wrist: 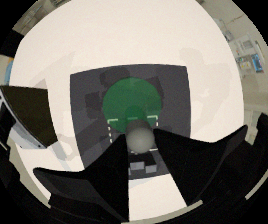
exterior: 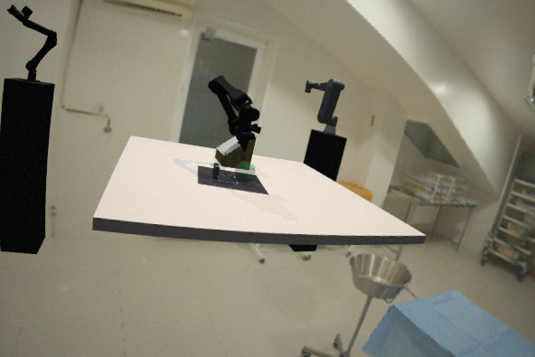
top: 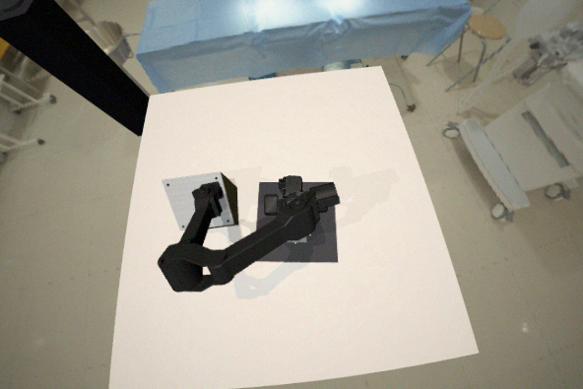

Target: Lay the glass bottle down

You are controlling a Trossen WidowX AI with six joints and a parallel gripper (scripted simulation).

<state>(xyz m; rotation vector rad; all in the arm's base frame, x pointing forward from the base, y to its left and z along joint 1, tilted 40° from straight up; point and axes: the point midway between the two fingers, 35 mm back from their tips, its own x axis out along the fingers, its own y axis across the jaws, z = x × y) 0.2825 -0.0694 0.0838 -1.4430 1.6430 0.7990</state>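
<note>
The table (top: 345, 321) (exterior: 181, 209) (wrist: 130, 40) is carrying everything here, with the arm (top: 256, 244) (exterior: 230, 96) reaching out from its base (top: 174, 200) (exterior: 228, 158) (wrist: 30, 120) and bending down over the dark mat (top: 320, 247) (exterior: 253, 188) (wrist: 177, 100). The gripper (top: 294, 195) (exterior: 245, 147) (wrist: 139, 136) is pointing down and pinching the green bottle (exterior: 245, 172) (wrist: 132, 95) at its neck end; whether the glass is touching the mat, I cannot tell.

The bottle is standing roughly upright, its body showing beyond the outline (exterior: 237, 178) (wrist: 113, 120), while the little rest (top: 296, 241) (exterior: 216, 171) (wrist: 136, 166) is waiting on the outline's other side. So the laying-down is looking like the job in hand, with the neck needing to swing over towards the rest.

Doing this well is calling for a slow tilt in line with the gap in the U, the wrist turning and lowering together so the body is coming down inside the dashes, not slapping down. Too loose a pinch is risking a slip; pressing the base into the mat is risking a skid. The neck is wanting to settle squarely between the prongs, clear of their tips, and the fingers are best opening only once body and neck are both bearing weight.
</note>
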